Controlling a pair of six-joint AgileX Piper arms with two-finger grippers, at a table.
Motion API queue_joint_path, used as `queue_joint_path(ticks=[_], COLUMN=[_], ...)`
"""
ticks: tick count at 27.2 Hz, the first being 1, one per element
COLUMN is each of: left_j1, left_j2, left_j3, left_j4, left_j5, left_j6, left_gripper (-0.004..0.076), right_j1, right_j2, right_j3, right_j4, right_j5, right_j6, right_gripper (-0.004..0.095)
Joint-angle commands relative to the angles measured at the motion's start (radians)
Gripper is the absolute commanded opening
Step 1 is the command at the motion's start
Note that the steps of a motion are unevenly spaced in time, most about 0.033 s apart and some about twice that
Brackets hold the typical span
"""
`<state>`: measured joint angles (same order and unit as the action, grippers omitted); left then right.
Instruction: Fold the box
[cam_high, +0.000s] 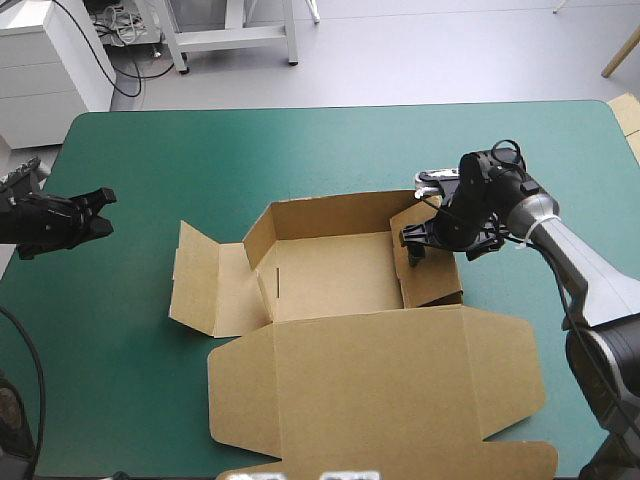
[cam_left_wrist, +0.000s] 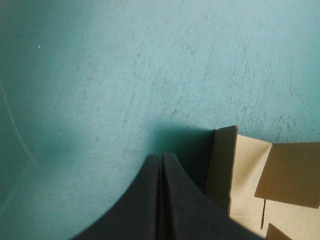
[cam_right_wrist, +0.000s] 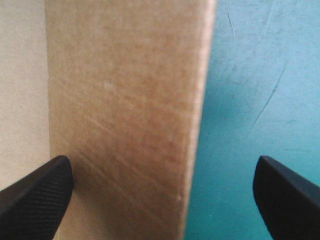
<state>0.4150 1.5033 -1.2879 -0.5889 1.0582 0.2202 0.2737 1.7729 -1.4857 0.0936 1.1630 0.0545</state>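
The brown box (cam_high: 335, 270) lies mid-table, its far wall and right wall raised. Its wide lid (cam_high: 380, 380) is flat toward the near edge, and a left flap (cam_high: 205, 280) is spread outward. My right gripper (cam_high: 416, 248) stands open astride the right wall. In the right wrist view this gripper (cam_right_wrist: 162, 197) has the brown wall (cam_right_wrist: 125, 110) between its black fingers (cam_right_wrist: 35, 195). My left gripper (cam_high: 100, 210) hovers near the table's left edge, shut and empty, well away from the box. In the left wrist view this gripper (cam_left_wrist: 161, 162) has a corner of the box (cam_left_wrist: 235, 170) ahead and beside it.
Bare teal-green cover (cam_high: 330, 150) stretches between the box and the far edge, and also left of the flap. A pale piece of board (cam_high: 628, 115) shows at the table's far right corner.
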Motion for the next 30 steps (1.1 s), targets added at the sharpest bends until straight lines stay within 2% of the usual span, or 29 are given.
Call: queue_joint_path(ticks=[1,6,8,10,13,15,16,21,24,26,30], left_j1=[0.001,0.001,0.001,0.001,0.001,0.001,0.001,0.001,0.001,0.001,0.001], left_j2=[-0.039,-0.039,-0.039,-0.039,-0.039,-0.039,-0.039,-0.039,-0.039,-0.039,-0.039], left_j3=[-0.026,-0.026,-0.026,-0.026,-0.026,-0.026,-0.026,-0.026,-0.026,-0.026,-0.026], left_j4=[-0.038,-0.035,-0.034,-0.034,0.002,0.028,0.033,0.033,0.043,0.045,0.080], left_j5=[-0.022,-0.022,-0.022,-0.022,-0.023,-0.023,-0.024,-0.024,-0.024,-0.046,-0.077], left_j6=[-0.008,-0.008,-0.007,0.000,0.004,0.004,0.004,0.009,0.069,0.082,0.082], left_gripper=[-0.0008,-0.0008,-0.0008,-0.0008,-0.0008,-0.0008,-0.0008,-0.0008,-0.0008,-0.0008,-0.0008], right_j1=[-0.001,-0.001,-0.001,-0.001,-0.001,-0.001,-0.001,-0.003,-0.003,-0.007,-0.052], right_j2=[-0.025,-0.009,-0.009,-0.009,-0.009,-0.009,-0.009,-0.016,-0.043,-0.089,-0.211], right_j3=[-0.022,-0.021,-0.021,-0.021,-0.021,-0.021,-0.021,-0.029,-0.049,-0.093,-0.189], right_j4=[0.008,0.008,0.008,0.008,0.015,0.044,0.058,0.046,0.054,0.100,0.190], right_j5=[-0.013,0.001,0.006,0.006,0.006,0.006,0.006,0.006,0.006,0.006,0.006], right_j6=[-0.013,-0.013,-0.011,-0.011,-0.019,-0.041,-0.055,-0.072,-0.110,-0.169,-0.196], right_gripper=[0.0903,0.0871,0.0805,0.0690,0.0382,0.0082,-0.0019,-0.0020,-0.0021,-0.0021,-0.0021])
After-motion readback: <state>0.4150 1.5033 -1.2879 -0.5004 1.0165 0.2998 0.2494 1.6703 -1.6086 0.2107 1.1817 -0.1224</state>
